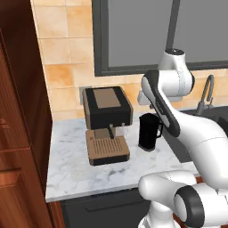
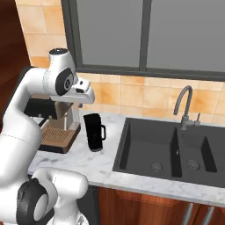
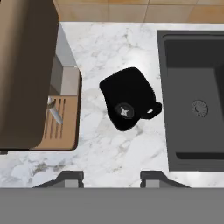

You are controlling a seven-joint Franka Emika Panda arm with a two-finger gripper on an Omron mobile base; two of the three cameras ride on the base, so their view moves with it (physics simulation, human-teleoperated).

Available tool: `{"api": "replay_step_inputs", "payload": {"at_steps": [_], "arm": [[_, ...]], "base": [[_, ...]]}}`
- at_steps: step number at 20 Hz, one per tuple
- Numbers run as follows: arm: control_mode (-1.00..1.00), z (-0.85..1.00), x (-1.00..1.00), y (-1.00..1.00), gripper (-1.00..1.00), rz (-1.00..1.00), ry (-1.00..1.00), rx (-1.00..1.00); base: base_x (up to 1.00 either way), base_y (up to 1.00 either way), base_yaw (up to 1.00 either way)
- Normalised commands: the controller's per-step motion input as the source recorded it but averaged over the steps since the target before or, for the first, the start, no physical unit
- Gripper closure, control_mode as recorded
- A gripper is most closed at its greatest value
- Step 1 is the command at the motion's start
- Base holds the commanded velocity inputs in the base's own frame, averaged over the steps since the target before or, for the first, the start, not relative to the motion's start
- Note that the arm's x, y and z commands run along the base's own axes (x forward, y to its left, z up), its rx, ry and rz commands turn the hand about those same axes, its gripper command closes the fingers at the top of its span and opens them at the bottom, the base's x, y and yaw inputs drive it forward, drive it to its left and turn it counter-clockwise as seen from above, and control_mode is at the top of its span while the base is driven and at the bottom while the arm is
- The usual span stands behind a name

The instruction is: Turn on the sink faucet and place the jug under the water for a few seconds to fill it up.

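Two fingertips (image 3: 70, 177) hovering apart, empty, above the upright jug (image 3: 127, 104) — passing over it toward the sink faucet.

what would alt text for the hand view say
Looking straight down from the gripper, its jaws apart and holding nothing, a black jug stands upright on white marble counter. The coffee machine is on one side and the dark sink on the other.

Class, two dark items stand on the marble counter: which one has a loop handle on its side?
The jug: a tall glossy black cylinder with a loop handle, standing between the coffee machine and the sink. The coffee machine is boxy, black and brown.
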Motion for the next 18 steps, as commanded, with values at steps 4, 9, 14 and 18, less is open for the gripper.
{"api": "replay_step_inputs", "payload": {"at_steps": [4, 9, 14, 18], "arm": [[1.00, 0.00, 0.00, 0.00, -1.00, 0.00, 0.00, 0.00], [1.00, 0.00, 0.00, 0.00, -1.00, 0.00, 0.00, 0.00], [1.00, 0.00, 0.00, 0.00, -1.00, 0.00, 0.00, 0.00], [1.00, 0.00, 0.00, 0.00, -1.00, 0.00, 0.00, 0.00]], "base": [[0.00, -0.11, 0.00], [0.00, -0.64, 0.00], [0.00, -0.73, 0.00], [0.00, -0.75, 0.00]]}}
